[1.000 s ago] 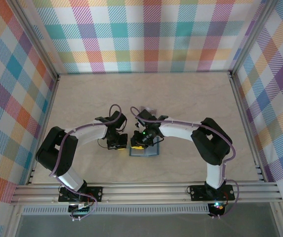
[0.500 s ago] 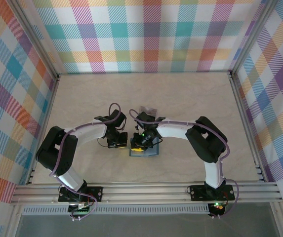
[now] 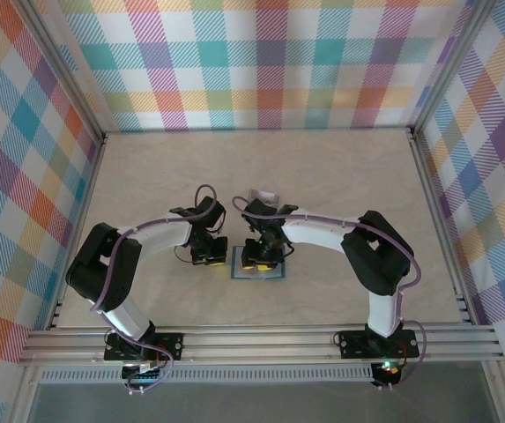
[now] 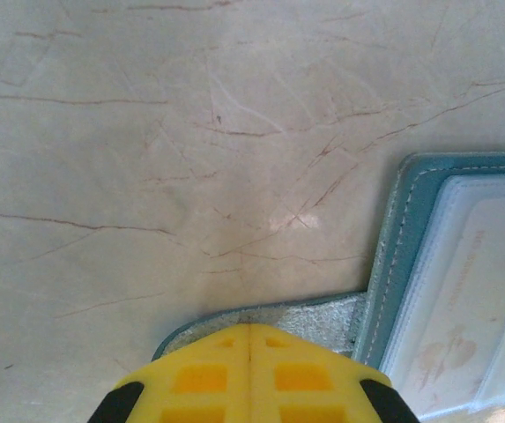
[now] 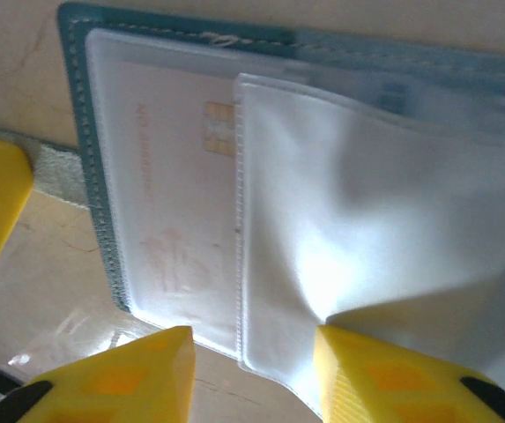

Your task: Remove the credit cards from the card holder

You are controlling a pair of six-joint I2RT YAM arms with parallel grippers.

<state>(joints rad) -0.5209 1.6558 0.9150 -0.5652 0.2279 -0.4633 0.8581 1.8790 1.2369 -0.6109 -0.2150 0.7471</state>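
The teal card holder (image 3: 258, 271) lies open on the table, its pale see-through sleeves facing up. My left gripper (image 4: 250, 331) is shut, and its tip presses on the holder's grey strap tab (image 4: 324, 315). My right gripper (image 5: 252, 348) hangs open over the holder (image 5: 74, 106). The lower edge of a lifted clear sleeve (image 5: 358, 220) lies between its fingers, and the right finger (image 5: 393, 379) touches that sleeve. A pale credit card (image 5: 177, 203) with a gold chip shows through the flat sleeve. It also shows at the right of the left wrist view, inside the holder (image 4: 400, 256).
A small grey shiny rectangle (image 3: 264, 196), perhaps a card, lies on the table just behind the right arm. The marble-look tabletop (image 3: 340, 176) stretches back to checked walls. The two grippers are close together at the holder's left edge.
My right gripper's jaws have spread apart, and its wrist has shifted slightly right over the holder. The left gripper has stayed shut on the tab.
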